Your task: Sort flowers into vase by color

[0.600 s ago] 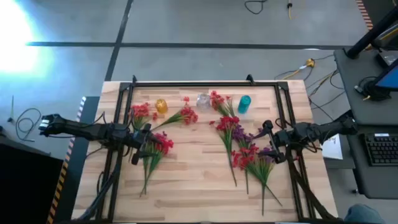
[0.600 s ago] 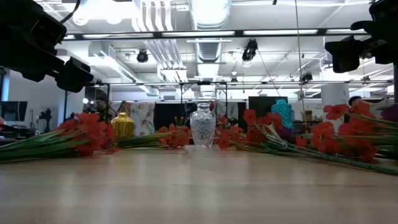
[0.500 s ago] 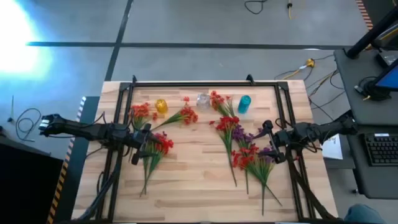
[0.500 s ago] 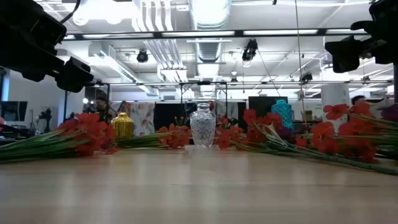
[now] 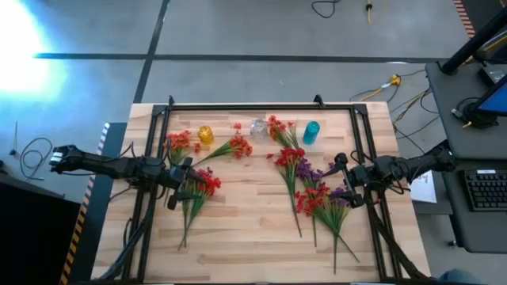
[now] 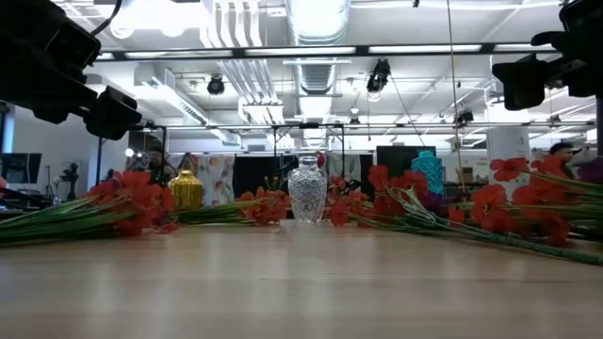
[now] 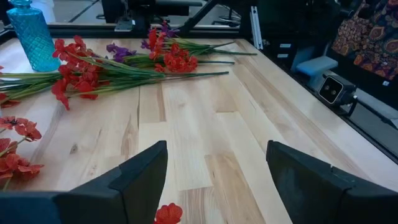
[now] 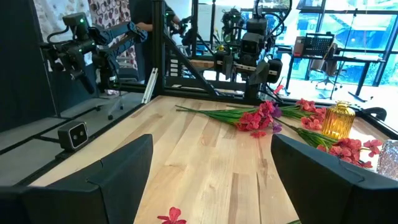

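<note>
Artificial flowers lie flat on the wooden table in loose bunches. One red bunch [image 5: 198, 192] lies on the left. Red sprigs [image 5: 234, 147] lie near the far edge. A red and purple bunch [image 5: 317, 196] lies on the right. A yellow vase [image 5: 205, 134], a clear vase [image 5: 258, 127] and a teal vase [image 5: 311, 132] stand in a row along the far side. My left gripper [image 5: 188, 187] hovers open over the left bunch, with a red blossom [image 7: 168, 213] just below its fingers. My right gripper [image 5: 337, 179] hovers open above the right bunch.
A black metal frame [image 5: 253, 106] runs around the tabletop. Bare wood [image 5: 249, 222] lies between the two bunches toward the near edge. Beyond the table there are a desk with a keyboard [image 5: 485, 190] on the right and people in the room [image 6: 155, 162] behind.
</note>
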